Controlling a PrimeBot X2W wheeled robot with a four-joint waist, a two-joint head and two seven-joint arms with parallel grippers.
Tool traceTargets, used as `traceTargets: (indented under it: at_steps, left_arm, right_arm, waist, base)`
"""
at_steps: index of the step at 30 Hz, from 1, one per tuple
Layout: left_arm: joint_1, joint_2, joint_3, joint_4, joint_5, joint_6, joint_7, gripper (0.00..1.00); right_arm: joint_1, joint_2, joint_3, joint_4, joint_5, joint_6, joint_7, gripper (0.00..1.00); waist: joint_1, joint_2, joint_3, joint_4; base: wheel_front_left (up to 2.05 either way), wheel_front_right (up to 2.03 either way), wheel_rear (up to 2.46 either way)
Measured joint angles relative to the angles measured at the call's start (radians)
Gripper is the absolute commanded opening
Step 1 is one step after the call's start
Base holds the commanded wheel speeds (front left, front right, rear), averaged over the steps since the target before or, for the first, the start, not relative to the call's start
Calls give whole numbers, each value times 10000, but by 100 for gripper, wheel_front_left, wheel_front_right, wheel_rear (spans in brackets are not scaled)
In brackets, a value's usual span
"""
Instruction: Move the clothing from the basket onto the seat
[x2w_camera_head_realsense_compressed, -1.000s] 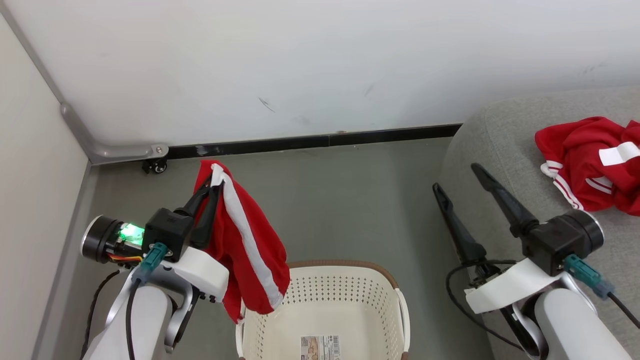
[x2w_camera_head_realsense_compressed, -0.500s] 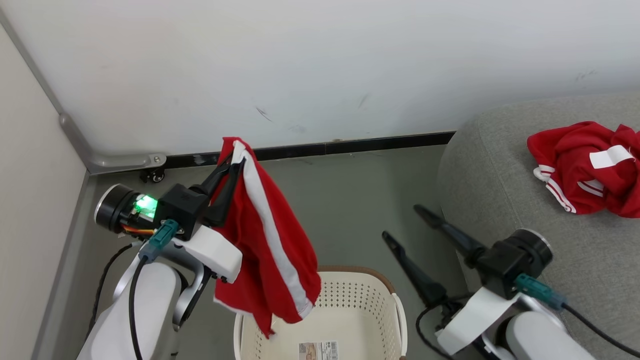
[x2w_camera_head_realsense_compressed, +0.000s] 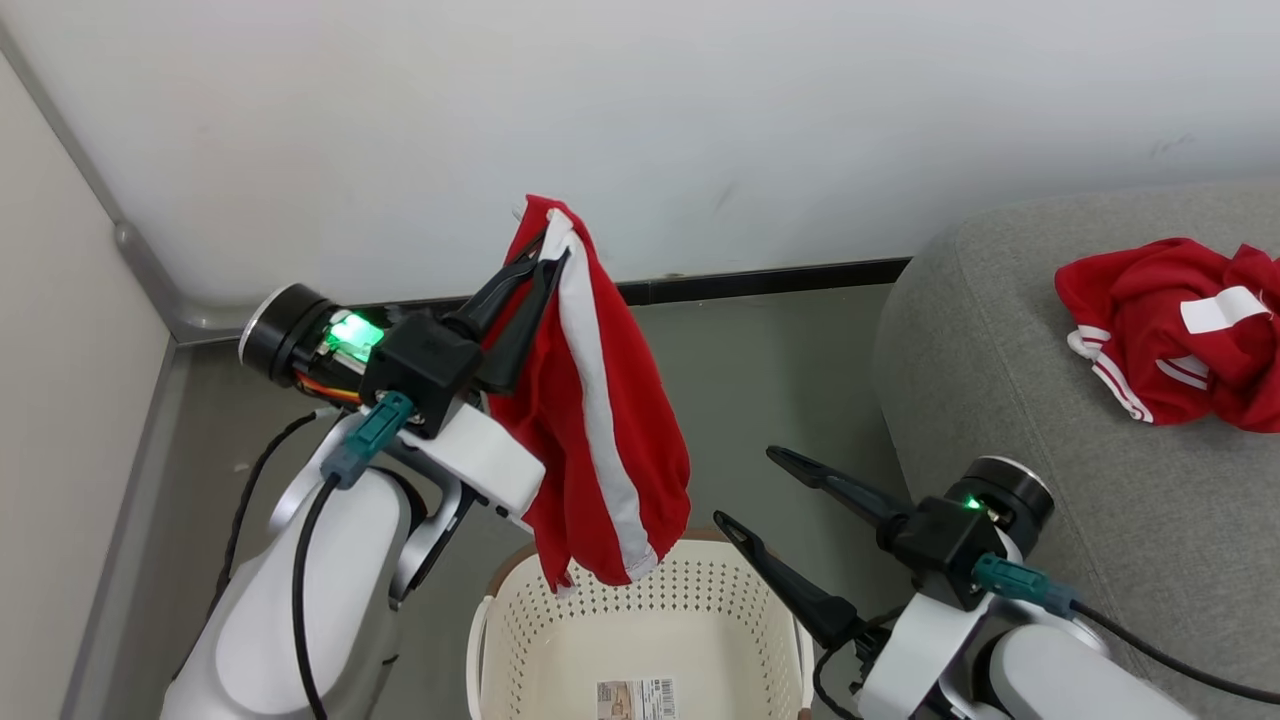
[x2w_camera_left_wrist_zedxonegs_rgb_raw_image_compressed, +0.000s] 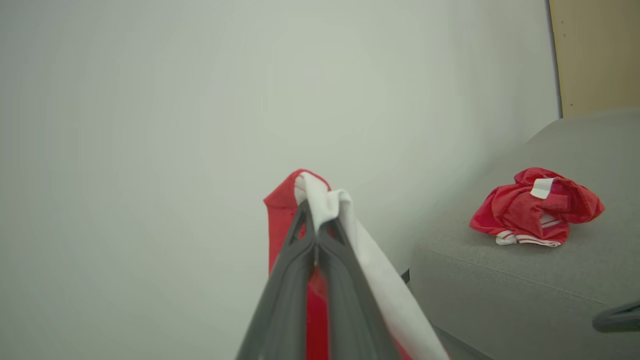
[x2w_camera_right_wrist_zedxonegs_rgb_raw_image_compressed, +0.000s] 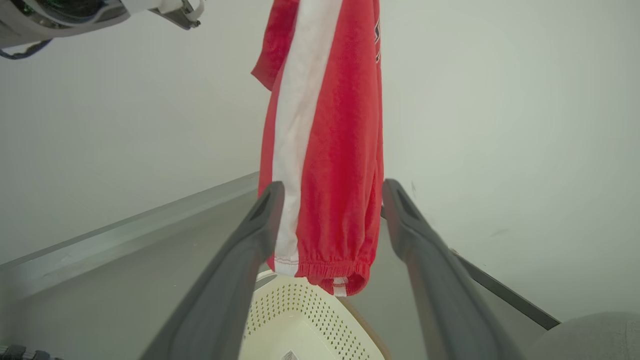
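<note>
Hanging from the tightly pinched left end effector (x2w_camera_head_realsense_compressed: 545, 262), the shorts (x2w_camera_head_realsense_compressed: 600, 420) dangle under it, above the basket (x2w_camera_head_realsense_compressed: 620, 610). The top (x2w_camera_head_realsense_compressed: 1170, 330) already lies on the seat (x2w_camera_head_realsense_compressed: 1000, 400), off to its right. The right end effector (x2w_camera_head_realsense_compressed: 748, 488) is spread wide, holding nothing. Only the shorts are left.

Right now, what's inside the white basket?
On the basket's smooth bottom I see just a barcode sticker. The red shorts hanging from the left end effector cover part of its far rim, and its near end is cut off from view.
</note>
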Motion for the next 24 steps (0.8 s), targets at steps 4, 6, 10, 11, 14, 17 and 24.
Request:
traceTargets:
  at_steps: [4, 6, 10, 11, 14, 17, 24]
  left_arm:
    - [-289, -59, -169, -205, 4, -82, 136, 0]
    - [-441, -121, -247, -345, 54, -84, 161, 0]
    - [-686, -268, -384, -568, 84, -171, 163, 0]
    - [-720, -272, -426, -621, 84, -171, 163, 0]
    - [-812, -284, -537, -811, 94, -174, 171, 0]
    - [-812, -330, -708, -1028, 96, -259, 173, 0]
    - [-895, -464, -986, -1551, 92, -330, 148, 0]
  right_arm:
    - [-230, -190, 188, 19, 67, 0, 65, 100]
    - [-357, -313, 217, 27, 65, 0, 65, 100]
    - [-544, -453, 244, 98, 65, 0, 65, 100]
    - [-577, -474, 263, 125, 65, 0, 65, 100]
    - [-731, -575, 274, 263, 75, 0, 65, 100]
    - [-947, -711, 267, 357, 75, 0, 61, 100]
    - [-1311, -838, 355, 506, 194, 0, 44, 100]
  waist:
    - [0, 0, 23, 12]
    - [0, 0, 35, 15]
    - [0, 0, 61, 18]
    - [0, 0, 66, 20]
    - [0, 0, 83, 30]
    - [0, 0, 103, 59]
    - [0, 0, 122, 159]
  base:
    - [0, 0, 0]
    - [0, 0, 0]
    - [0, 0, 0]
    - [0, 0, 0]
    - [0, 0, 0]
    - [0, 0, 0]
    - [0, 0, 0]
